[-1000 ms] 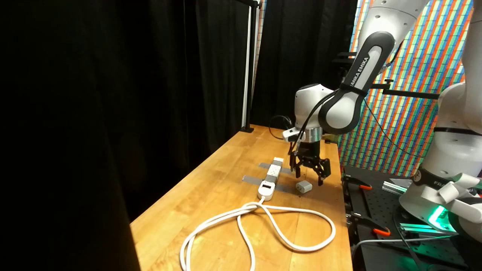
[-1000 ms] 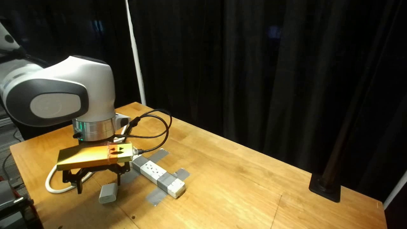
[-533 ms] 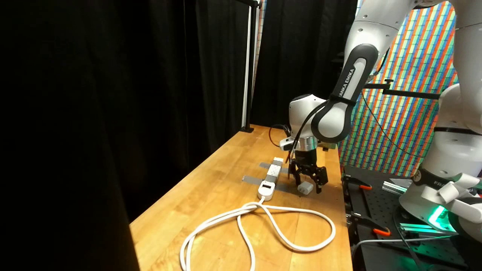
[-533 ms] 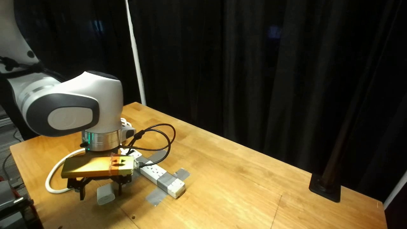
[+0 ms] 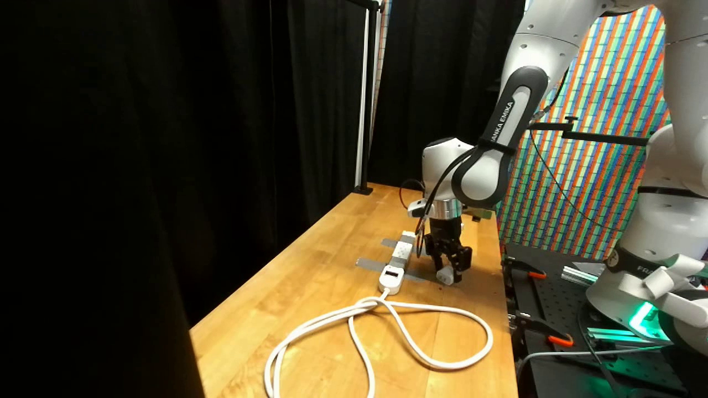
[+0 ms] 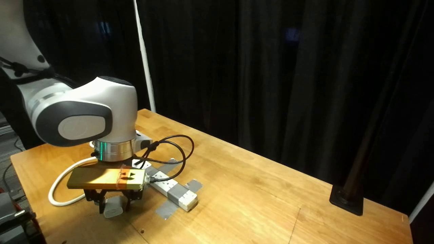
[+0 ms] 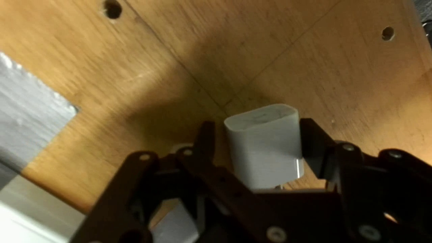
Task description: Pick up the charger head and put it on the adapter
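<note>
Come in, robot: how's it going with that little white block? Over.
Gripper open around charger head, gap showing at one side. Charger head not yet on adapter. Black cable looping nearby, possible snag.

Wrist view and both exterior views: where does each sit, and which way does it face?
Wrist view: above the fingers, which reach in from the bottom, looking down at the charger head.
In an exterior view: behind the cord, looking lengthwise along the table; arm and fingers show.
In an exterior view: near the cordless end of the adapter, looking toward the black curtain; part of the arm and fingers show.
Both exterior views share adapter and charger head, from roughly opposite ends.
</note>
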`<state>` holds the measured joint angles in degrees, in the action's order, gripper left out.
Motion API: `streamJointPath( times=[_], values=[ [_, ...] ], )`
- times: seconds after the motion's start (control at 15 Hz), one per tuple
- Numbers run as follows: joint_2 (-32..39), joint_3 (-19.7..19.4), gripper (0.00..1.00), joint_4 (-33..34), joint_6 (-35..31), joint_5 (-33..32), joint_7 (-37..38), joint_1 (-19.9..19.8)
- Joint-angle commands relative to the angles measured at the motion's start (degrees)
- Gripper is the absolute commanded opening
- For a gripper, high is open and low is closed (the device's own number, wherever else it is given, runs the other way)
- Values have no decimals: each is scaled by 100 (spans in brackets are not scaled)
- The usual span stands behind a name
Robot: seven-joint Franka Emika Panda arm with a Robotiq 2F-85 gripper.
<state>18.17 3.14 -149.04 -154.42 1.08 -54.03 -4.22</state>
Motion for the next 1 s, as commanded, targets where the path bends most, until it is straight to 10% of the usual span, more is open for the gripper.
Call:
streamJointPath(
  times=[0.0, 0.33, 0.6, 0.93],
  values=[
    [133, 63, 34, 60, -58, -92, 156, -150],
    [89, -70, 26, 123, 111, -231, 648, -44],
    [-398, -932, 26, 275, 888, -1800, 2476, 664],
    [-708, -833, 26, 1030, 2780, -3440, 4170, 913]
  ],
)
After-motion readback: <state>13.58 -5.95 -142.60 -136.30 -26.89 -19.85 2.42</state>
